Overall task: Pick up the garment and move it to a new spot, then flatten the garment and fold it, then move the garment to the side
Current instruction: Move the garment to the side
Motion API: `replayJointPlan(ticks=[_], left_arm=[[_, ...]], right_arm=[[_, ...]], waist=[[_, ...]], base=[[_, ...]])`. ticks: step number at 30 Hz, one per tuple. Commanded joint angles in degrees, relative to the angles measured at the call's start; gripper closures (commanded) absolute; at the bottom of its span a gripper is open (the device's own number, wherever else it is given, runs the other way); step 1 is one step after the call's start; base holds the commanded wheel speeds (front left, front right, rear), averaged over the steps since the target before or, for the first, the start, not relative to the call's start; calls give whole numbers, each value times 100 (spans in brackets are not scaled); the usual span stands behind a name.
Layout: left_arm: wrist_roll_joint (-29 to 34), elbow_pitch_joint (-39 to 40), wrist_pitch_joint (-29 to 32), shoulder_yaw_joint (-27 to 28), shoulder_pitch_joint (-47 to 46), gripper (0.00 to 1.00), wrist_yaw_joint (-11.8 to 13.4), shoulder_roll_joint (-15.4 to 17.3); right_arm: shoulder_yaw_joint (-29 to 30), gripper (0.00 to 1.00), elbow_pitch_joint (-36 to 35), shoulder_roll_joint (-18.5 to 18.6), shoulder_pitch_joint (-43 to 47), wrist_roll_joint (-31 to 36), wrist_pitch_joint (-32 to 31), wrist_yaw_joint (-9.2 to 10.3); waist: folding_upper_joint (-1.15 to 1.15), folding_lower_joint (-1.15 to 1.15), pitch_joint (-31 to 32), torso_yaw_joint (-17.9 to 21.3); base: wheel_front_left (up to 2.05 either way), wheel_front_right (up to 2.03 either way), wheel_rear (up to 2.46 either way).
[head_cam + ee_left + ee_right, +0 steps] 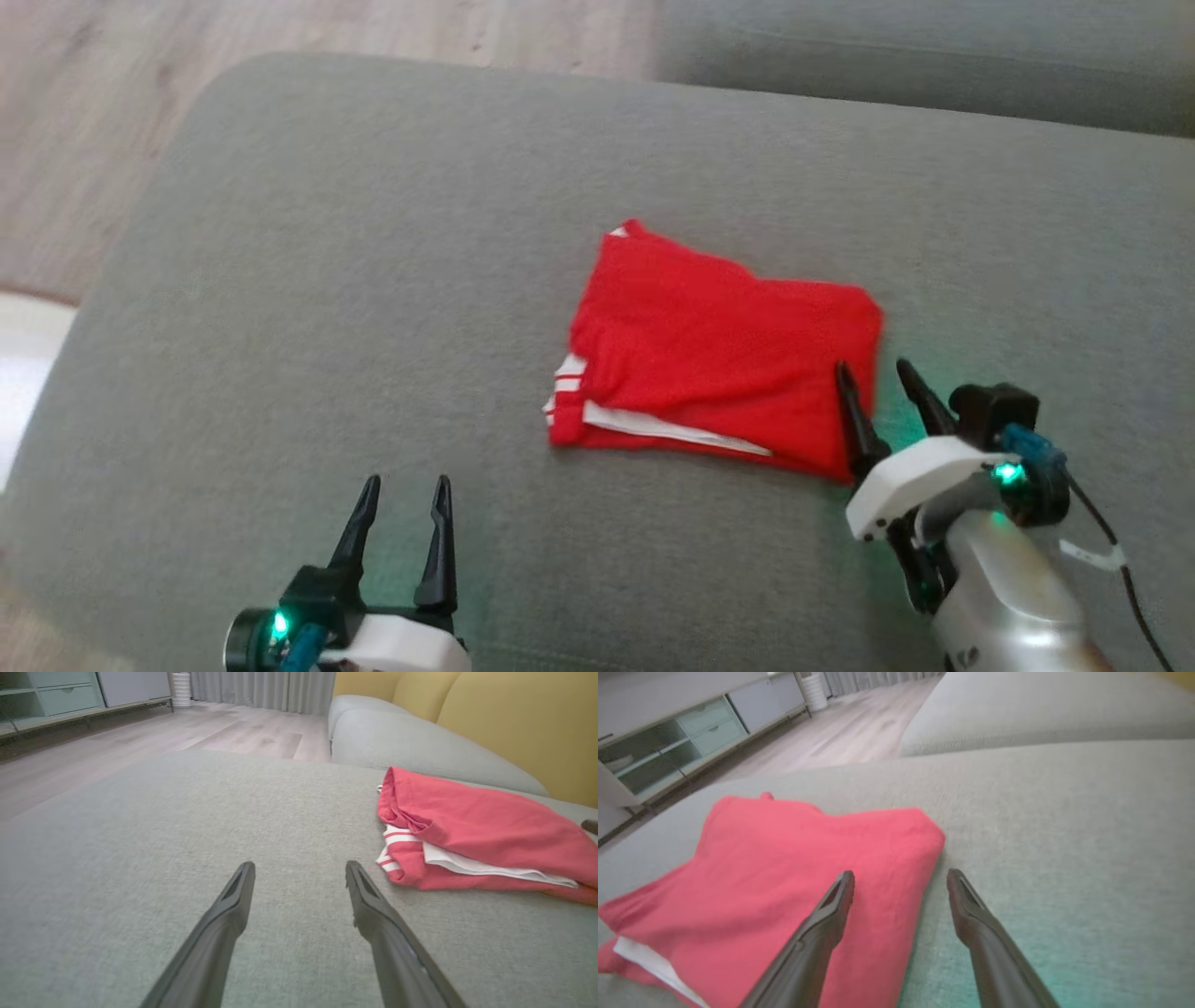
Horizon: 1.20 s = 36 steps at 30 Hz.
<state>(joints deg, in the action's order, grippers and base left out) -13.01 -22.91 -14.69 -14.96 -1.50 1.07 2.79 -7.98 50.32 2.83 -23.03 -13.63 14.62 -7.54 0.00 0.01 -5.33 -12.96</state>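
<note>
Lying folded just right of the middle of the grey cushion (327, 280), the red garment (719, 359) looks ready for its move aside. The right gripper (873, 366) straddles its right border, fingers spread, probably to pinch it. The left gripper (407, 481) waits spread near the front edge.

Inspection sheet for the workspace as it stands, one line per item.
Surface: grey sofa cushion, fabric smooth.
Job's things: red garment with white stripes, folded, lying mid-cushion.
Clutter: nothing seen.
Grippers: left gripper open over bare cushion, apart from the garment; right gripper open, straddling the garment's right edge, contact unclear.
Cables: dark cable at the right wrist.
Surroundings: wood floor, low cabinet, curtain, yellow backrest.
</note>
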Motion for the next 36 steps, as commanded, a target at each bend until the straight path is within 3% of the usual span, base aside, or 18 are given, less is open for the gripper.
replayJointPlan(ticks=[1,3,4,5,6,7,12,26,31,36], left_arm=[[-5,162,-30,143,-228,0,23,9],[-4,176,-30,167,-224,0,36,9],[-2,180,-30,191,-216,0,38,9],[11,187,-30,207,-205,0,33,9],[19,196,-30,229,-193,0,31,9],[25,206,-30,254,-181,0,31,9],[44,304,-30,324,-149,0,24,9],[41,330,-30,168,-662,0,-76,9],[12,278,-30,90,-760,0,-81,9],[56,220,-30,37,-790,0,-118,9]], right_arm=[[-113,0,28,5,-151,18,38,5],[-38,0,497,5,-263,122,13,5],[11,7,707,5,-313,146,6,5],[55,22,903,5,-352,200,5,5],[103,68,1061,5,-389,203,6,5],[111,100,1161,5,-420,161,11,5],[34,100,1082,5,-493,-55,34,5],[-375,100,240,5,-413,-229,37,5],[-403,100,168,5,-416,-245,37,5],[-358,100,113,5,-520,-224,38,5]], waist=[[0,-1,-164,-293],[0,-1,-209,-414],[0,-1,-224,-448],[0,-1,-234,-470],[0,-1,-245,-475],[0,-1,-249,-460],[0,-1,-183,28],[0,-1,-224,3050],[0,-1,-310,3588],[0,-1,-418,3723]], base=[[0,0,0],[0,0,0],[0,0,0],[0,0,0],[0,0,0],[0,0,0],[0,0,0],[0,0,0],[0,0,0],[0,0,0]])
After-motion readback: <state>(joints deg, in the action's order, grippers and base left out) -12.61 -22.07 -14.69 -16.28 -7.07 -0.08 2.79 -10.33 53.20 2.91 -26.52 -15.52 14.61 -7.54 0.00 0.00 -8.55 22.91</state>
